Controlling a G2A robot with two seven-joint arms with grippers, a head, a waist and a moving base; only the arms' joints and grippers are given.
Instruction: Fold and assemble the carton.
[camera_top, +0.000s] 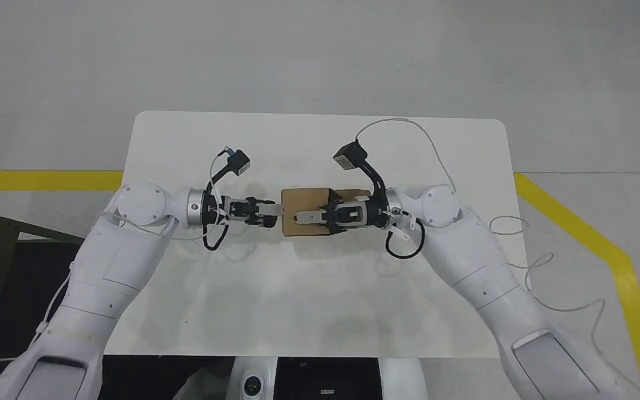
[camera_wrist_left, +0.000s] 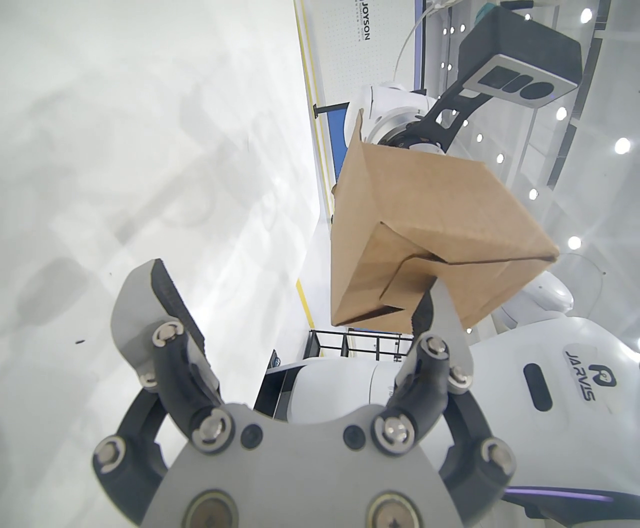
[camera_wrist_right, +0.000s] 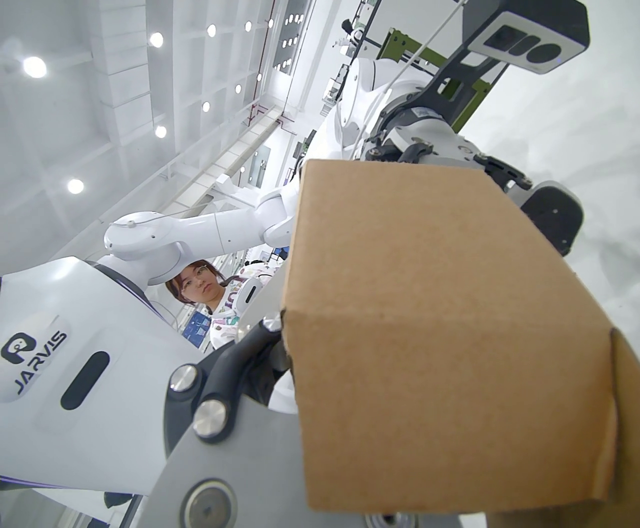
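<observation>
Bright overhead light, ceiling lamps (camera_wrist_right: 34, 66) glaring, soft shadows, edges bowed

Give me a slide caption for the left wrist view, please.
Open left gripper, one fingertip at the flap seam of the brown carton that the right gripper holds aloft.

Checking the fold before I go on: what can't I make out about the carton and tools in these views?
Right wrist view: the carton covers the right tool, so its grip point is hidden.
Left wrist view: the carton's far end faces away; its flaps are unseen.
Top view: contact between the left tool and the near flap is too small to judge.
</observation>
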